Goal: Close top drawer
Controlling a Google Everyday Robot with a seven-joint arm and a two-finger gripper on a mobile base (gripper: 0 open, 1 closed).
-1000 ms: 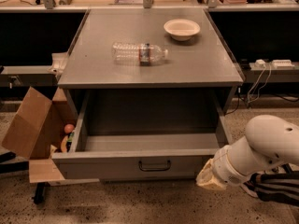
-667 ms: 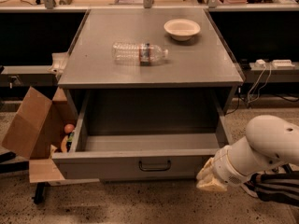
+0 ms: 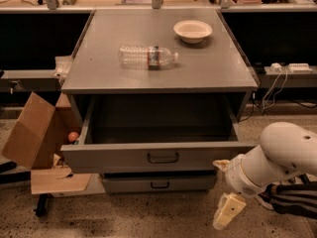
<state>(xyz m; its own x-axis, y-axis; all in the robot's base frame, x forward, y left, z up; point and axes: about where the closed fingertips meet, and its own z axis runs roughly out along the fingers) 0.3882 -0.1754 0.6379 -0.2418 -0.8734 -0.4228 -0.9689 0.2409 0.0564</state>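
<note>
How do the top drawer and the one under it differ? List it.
The top drawer is pulled far out, its inside exposed; the lower drawer sits back beneath it. The top drawer's front looks taller than the lower drawer's. Both are grey with dark middle handles. The claw hangs low right, touching neither.

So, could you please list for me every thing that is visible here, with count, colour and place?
grey metal cabinet: one, grey, centre
wide grey metal top drawer: one, grey, pulled out under the cabinet top
lower grey metal drawer: one, grey, beneath the top drawer
clear plastic bottle: one, transparent, lying on the cabinet top
round cream bowl: one, cream, upright, back right of the top
brown cardboard box: one, brown, tilted, left of the cabinet
small orange round object: one, orange, inside the box
white robot arm: one, white, lower right
gripper: one, cream, low, right of the drawers
</note>
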